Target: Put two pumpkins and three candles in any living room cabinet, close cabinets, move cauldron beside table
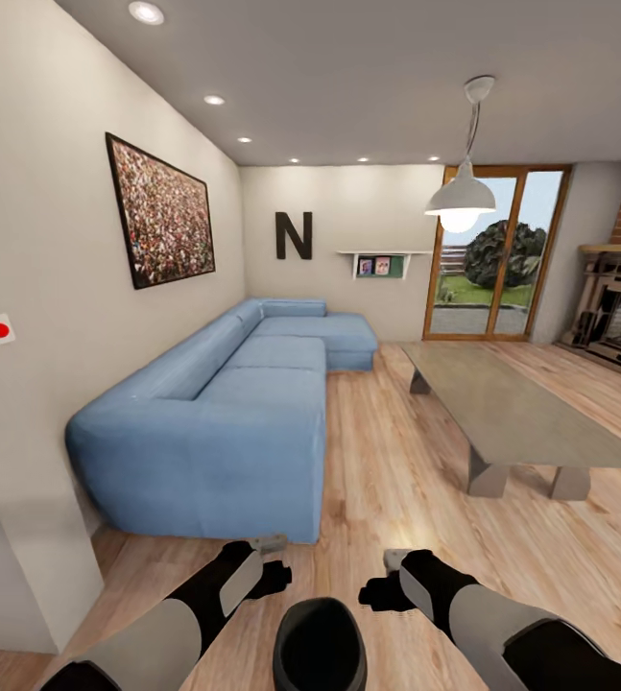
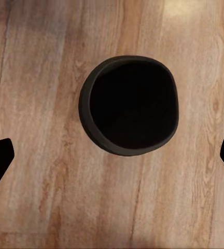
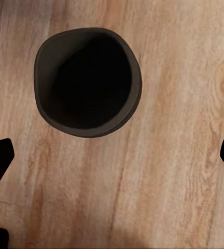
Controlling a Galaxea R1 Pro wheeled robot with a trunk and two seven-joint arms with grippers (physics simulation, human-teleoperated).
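Standing upright on floor [image 1: 387,480]: cauldron [image 1: 318,643], between left gripper [image 1: 274,579] and right gripper [image 1: 383,592], both fingers spread, empty; desk [image 1: 512,408] at 2 o'clock

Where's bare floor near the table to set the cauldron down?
Bare wood floor runs between the sofa and the table, and in front of the table's near legs. The cauldron sits on the floor between both open grippers, left and right; that's the tight spot.
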